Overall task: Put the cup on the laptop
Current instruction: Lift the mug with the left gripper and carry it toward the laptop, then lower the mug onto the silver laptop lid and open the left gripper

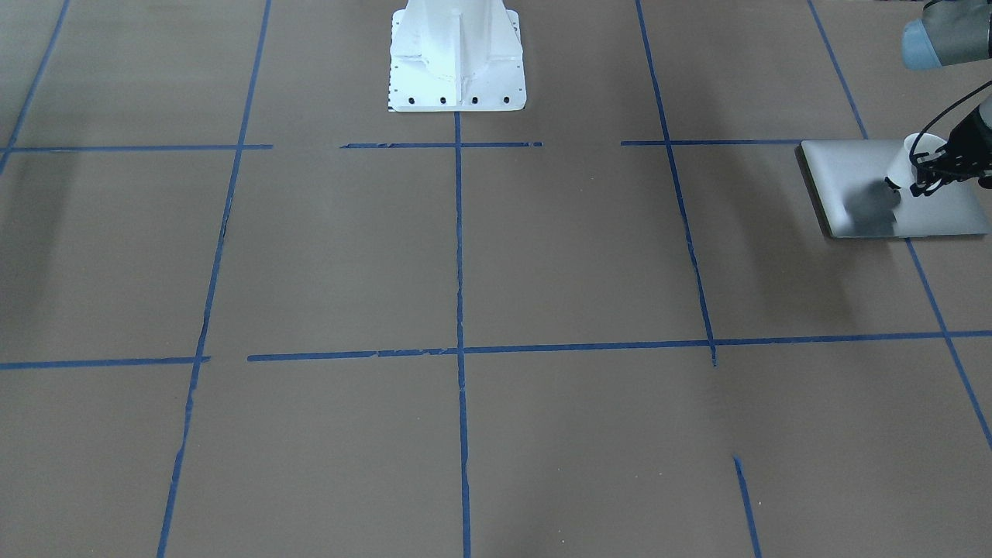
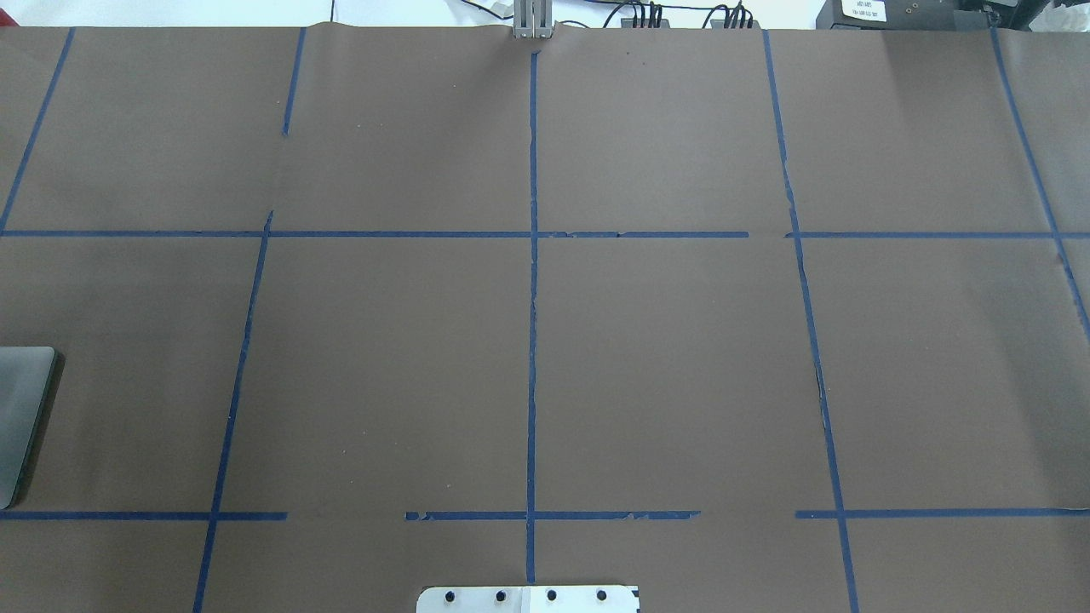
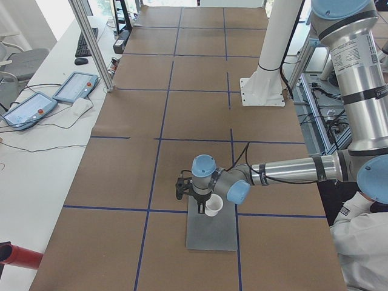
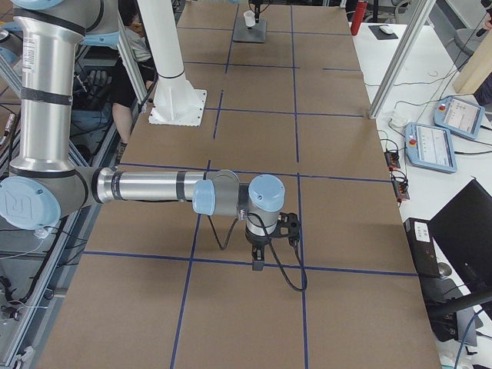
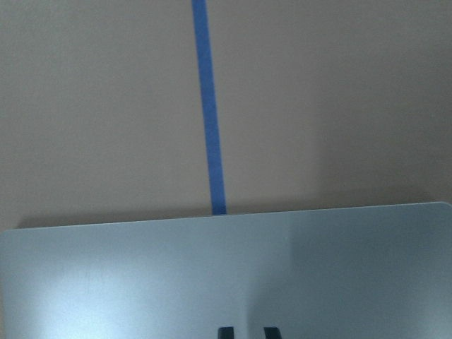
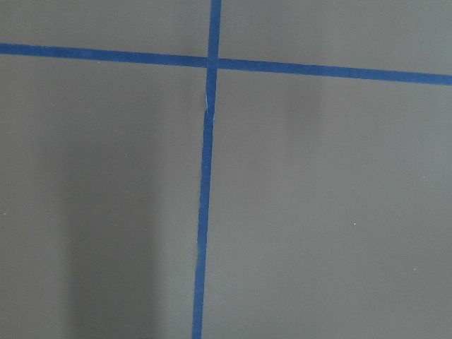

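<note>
Brown table [image 1: 465, 271]: cup [image 1: 908, 161] upright in left hand [image 1: 924, 173] over lengthwise laptop [image 1: 852, 167].

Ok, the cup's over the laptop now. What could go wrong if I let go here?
1. The cup looks upright in the left pincer. Released at a tilt, it may tip and roll on the smooth laptop lid.
2. I cannot tell whether its base touches the lid yet. Opening too early could drop it.
</note>
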